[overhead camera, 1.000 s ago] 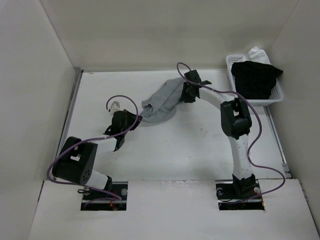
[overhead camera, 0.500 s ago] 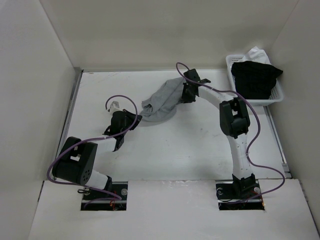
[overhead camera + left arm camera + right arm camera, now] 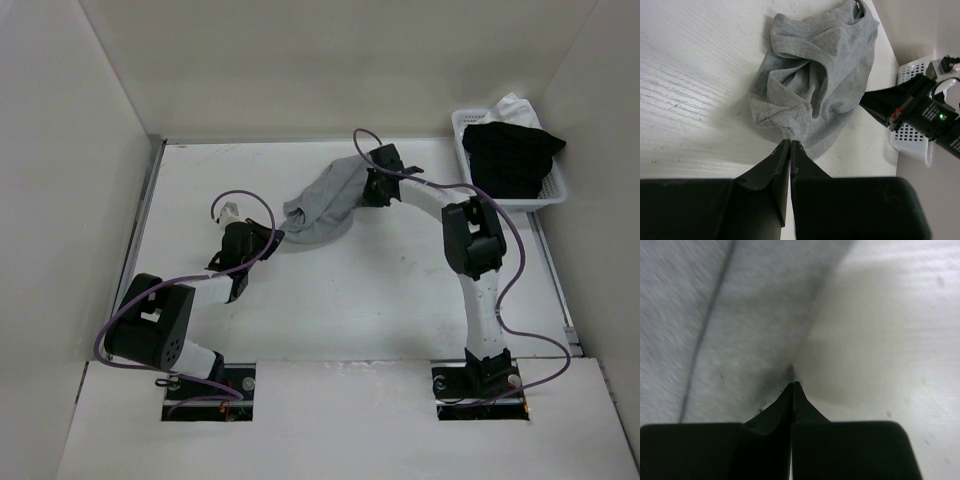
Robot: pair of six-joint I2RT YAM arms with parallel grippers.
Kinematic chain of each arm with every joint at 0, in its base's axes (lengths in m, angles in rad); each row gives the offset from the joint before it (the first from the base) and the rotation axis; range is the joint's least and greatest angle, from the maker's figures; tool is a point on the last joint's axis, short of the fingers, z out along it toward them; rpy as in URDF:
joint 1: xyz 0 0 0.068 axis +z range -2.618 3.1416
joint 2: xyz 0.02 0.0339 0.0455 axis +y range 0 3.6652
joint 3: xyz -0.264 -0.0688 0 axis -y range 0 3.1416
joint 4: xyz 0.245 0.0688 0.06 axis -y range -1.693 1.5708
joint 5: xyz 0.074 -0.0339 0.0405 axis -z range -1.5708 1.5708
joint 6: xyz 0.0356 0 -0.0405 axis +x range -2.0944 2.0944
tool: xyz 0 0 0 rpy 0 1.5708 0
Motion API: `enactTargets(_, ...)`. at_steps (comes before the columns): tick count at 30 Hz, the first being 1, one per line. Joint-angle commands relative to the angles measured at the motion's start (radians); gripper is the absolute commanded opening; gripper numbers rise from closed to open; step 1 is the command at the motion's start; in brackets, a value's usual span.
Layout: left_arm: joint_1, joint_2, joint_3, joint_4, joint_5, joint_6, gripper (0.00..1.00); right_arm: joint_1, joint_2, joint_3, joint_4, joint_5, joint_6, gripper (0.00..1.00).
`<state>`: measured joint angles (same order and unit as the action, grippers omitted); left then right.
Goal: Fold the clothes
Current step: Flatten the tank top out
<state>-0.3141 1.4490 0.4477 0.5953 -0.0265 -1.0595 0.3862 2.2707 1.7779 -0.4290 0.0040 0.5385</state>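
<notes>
Grey tank top nipped at two edges
It lies crumpled on the table. At its 2 o'clock edge the right gripper has just snapped closed; the left gripper sits closed at 8 o'clock. Cloth probably caught, so spreading can begin

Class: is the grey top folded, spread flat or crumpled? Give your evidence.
Crumpled. The grey top lies in a loose heap, with irregular creases and hems twisted over each other.

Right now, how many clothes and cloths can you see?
3. A grey top crumpled on the table; a black garment in the white basket, far right; a white cloth peeking out behind it. More may hide underneath.
</notes>
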Motion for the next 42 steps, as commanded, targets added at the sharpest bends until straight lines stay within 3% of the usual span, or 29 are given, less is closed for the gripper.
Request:
enactTargets(1, -0.001, -0.042, 0.011, 0.043, -0.003, -0.004, 0.01, 0.022, -0.176, -0.177, 0.201, 0.066, -0.002, 0.00)
enactTargets(6, -0.012, -0.146, 0.101, -0.040, 0.008, -0.013, 0.01, 0.084, -0.556, -0.446, 0.269, 0.229, -0.040, 0.00)
enactTargets(10, -0.013, -0.303, 0.215, -0.165, -0.003, -0.004, 0.02, 0.130, -0.874, -0.537, 0.236, 0.330, -0.078, 0.00)
enactTargets(15, 0.010, -0.465, 0.330, -0.288, -0.024, 0.006, 0.02, 0.156, -1.147, -0.482, 0.113, 0.395, -0.109, 0.00)
enactTargets(21, -0.019, -0.581, 0.470, -0.379, -0.081, 0.058, 0.02, 0.222, -1.310, -0.382, 0.038, 0.358, -0.094, 0.00)
enactTargets(27, -0.064, -0.653, 0.525, -0.425, -0.164, 0.133, 0.02, 0.346, -1.375, -0.339, 0.019, 0.370, -0.086, 0.00)
enactTargets(30, -0.078, -0.632, 0.526, -0.422, -0.207, 0.168, 0.02, 0.325, -1.331, -0.342, 0.045, 0.341, -0.089, 0.01)
enactTargets(36, -0.027, -0.483, 0.496, -0.368, -0.199, 0.151, 0.01, 0.167, -1.061, -0.325, 0.182, 0.107, -0.048, 0.01)
enactTargets(38, -0.013, -0.447, 0.503, -0.356, -0.176, 0.125, 0.01, 0.119, -0.938, -0.244, 0.213, 0.068, -0.049, 0.01)
enactTargets(42, -0.009, -0.478, 0.548, -0.344, -0.162, 0.133, 0.00, 0.076, -0.648, 0.106, 0.159, -0.025, -0.060, 0.00)
